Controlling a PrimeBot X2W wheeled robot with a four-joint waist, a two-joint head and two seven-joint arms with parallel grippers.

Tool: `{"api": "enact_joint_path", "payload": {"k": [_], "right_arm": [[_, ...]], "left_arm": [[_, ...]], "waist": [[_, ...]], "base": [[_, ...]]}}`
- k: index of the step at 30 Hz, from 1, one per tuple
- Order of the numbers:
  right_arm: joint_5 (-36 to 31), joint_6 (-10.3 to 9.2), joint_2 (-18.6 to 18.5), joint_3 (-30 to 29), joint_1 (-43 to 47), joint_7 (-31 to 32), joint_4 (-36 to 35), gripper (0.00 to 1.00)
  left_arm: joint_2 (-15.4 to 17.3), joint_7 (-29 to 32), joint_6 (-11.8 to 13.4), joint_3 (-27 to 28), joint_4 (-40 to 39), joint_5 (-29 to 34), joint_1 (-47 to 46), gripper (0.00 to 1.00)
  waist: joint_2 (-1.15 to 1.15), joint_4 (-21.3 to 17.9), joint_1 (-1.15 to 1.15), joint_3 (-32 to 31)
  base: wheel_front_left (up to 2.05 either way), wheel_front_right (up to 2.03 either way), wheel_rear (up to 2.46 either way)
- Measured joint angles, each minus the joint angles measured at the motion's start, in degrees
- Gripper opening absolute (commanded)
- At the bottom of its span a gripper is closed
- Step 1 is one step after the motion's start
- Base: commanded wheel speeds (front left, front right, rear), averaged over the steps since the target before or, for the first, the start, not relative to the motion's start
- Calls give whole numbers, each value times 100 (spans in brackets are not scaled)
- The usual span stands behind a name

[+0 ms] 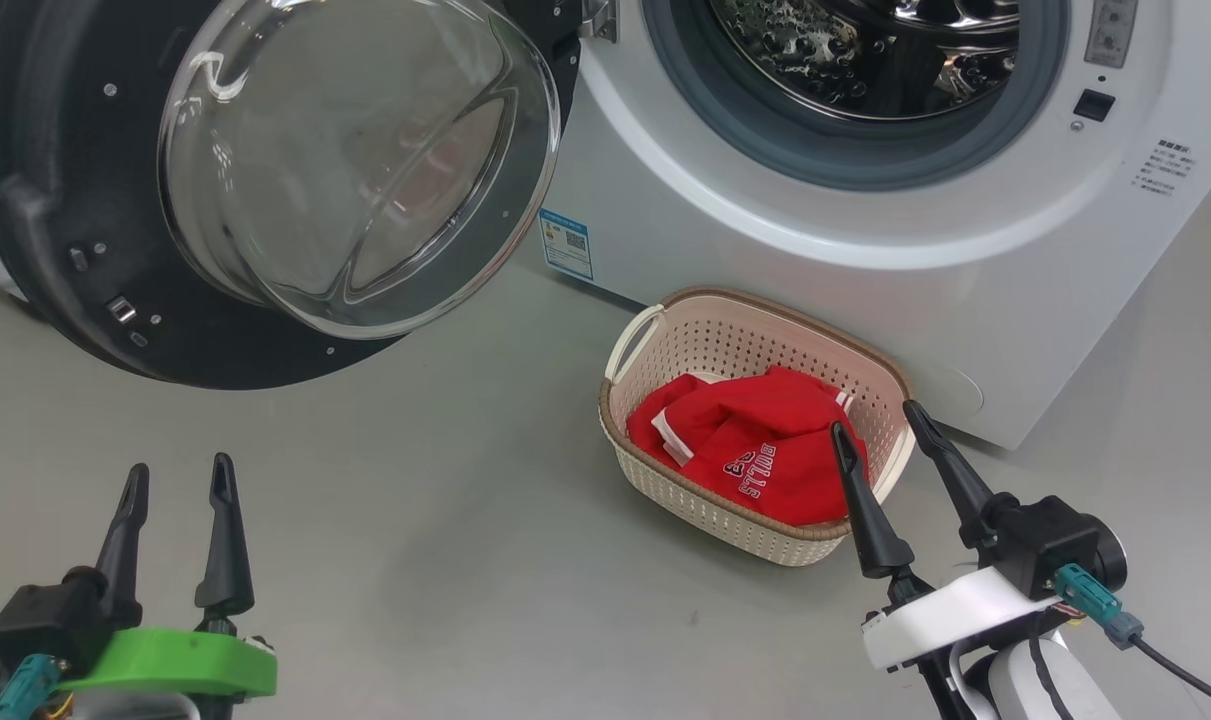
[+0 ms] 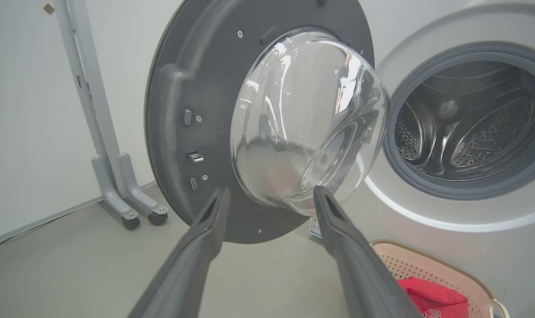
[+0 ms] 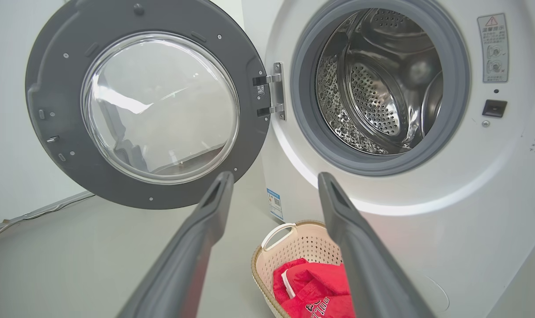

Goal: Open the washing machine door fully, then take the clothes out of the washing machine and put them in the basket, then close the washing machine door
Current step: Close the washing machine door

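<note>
Clothes [image 1: 755, 450] lie crumpled in the perforated, rounded plastic basket [image 1: 745, 338].

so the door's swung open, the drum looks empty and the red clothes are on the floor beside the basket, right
Not quite: the red clothes lie inside the basket, not beside it, as the head view shows. The door is open and the drum looks empty.

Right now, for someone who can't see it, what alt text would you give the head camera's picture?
Red clothes lie in a cream basket on the floor before a white washing machine, whose round door hangs wide open at the left. Two pairs of jaws, both open and empty, rise from the lower corners, the right pair by the basket.
</note>
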Motion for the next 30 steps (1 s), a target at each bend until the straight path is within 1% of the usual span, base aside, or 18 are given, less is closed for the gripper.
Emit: {"api": "enact_joint_path", "payload": {"k": [26, 27, 28, 30], "right_arm": [[18, 4, 1, -7, -58, 0, 73, 100], [18, 5, 1, -7, -58, 0, 76, 100], [18, 5, 1, -7, -59, 0, 78, 100], [18, 5, 1, -7, -61, 0, 82, 100]], "left_arm": [[-53, 0, -1, 56, -55, 62, 3, 100], [-54, 0, -1, 55, -55, 62, 4, 45], [-54, 0, -1, 52, -55, 62, 4, 0], [-53, 0, 0, 38, -54, 111, 6, 0]], "waist": [[0, -18, 0, -4], [0, -19, 0, -5], [0, -19, 0, -7], [0, -21, 0, -12]], "base": [[0, 0, 0], [0, 0, 0], [0, 0, 0], [0, 0, 0]]}}
